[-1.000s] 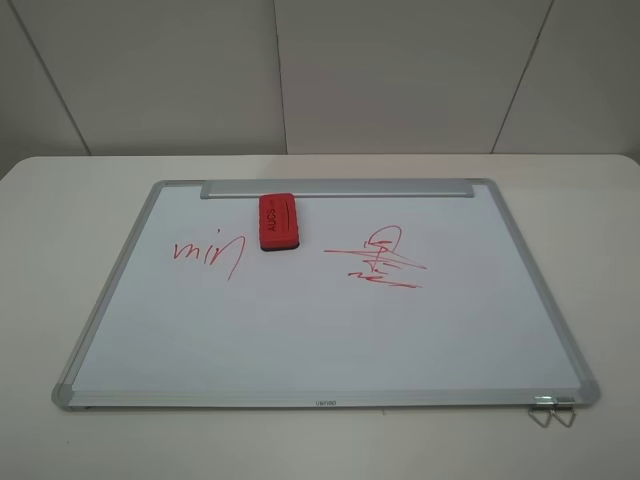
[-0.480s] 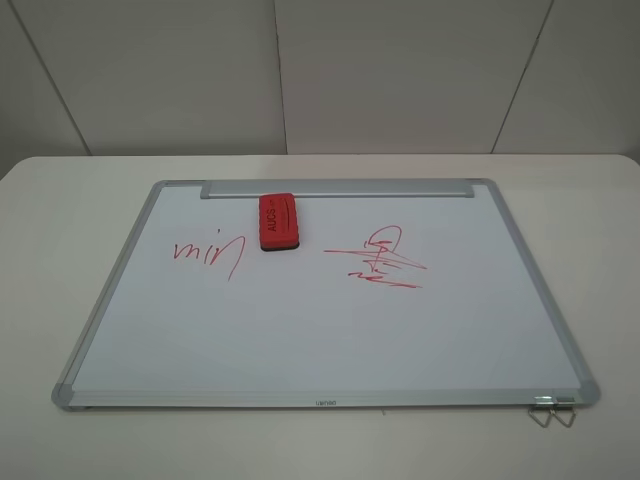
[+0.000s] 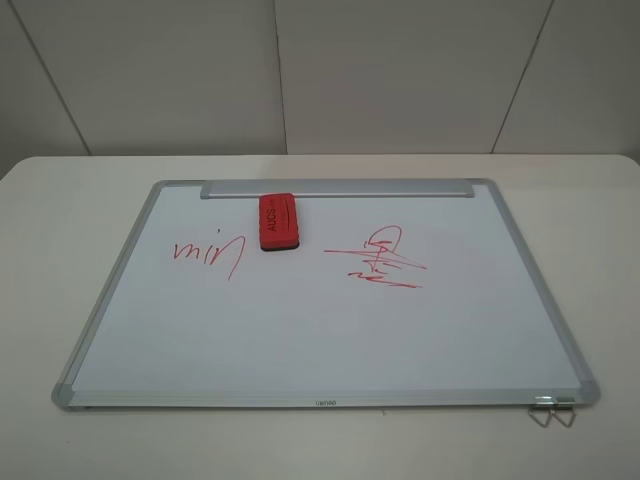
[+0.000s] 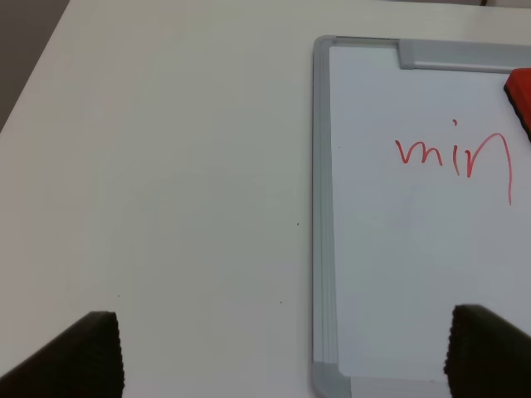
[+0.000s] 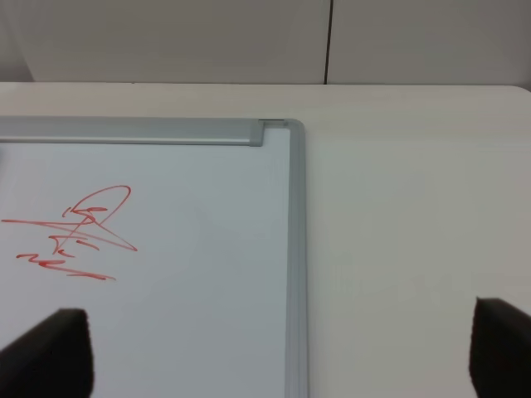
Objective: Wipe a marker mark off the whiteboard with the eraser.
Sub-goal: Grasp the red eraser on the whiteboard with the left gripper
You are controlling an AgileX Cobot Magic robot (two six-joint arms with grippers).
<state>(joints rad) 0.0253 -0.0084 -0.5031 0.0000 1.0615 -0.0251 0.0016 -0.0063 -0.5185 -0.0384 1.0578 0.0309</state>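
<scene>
The whiteboard (image 3: 320, 335) lies flat on the table. The red eraser (image 3: 277, 221) rests on it just below the tray strip (image 3: 400, 188). Left of the eraser is the thin red "min" marker mark (image 3: 208, 253). No gripper shows in the high view. In the left wrist view my left gripper (image 4: 286, 356) is open above the board's left frame (image 4: 319, 207), with the marker mark (image 4: 452, 157) and a corner of the eraser (image 4: 520, 87) ahead. My right gripper (image 5: 278, 352) is open over the board's right frame (image 5: 296, 249).
A denser red scribble (image 3: 380, 258) with horizontal strokes sits right of the eraser, and the same scribble (image 5: 79, 232) shows in the right wrist view. Metal clips (image 3: 552, 410) hang at the board's near right corner. White table (image 3: 60, 230) surrounds the board; a wall stands behind.
</scene>
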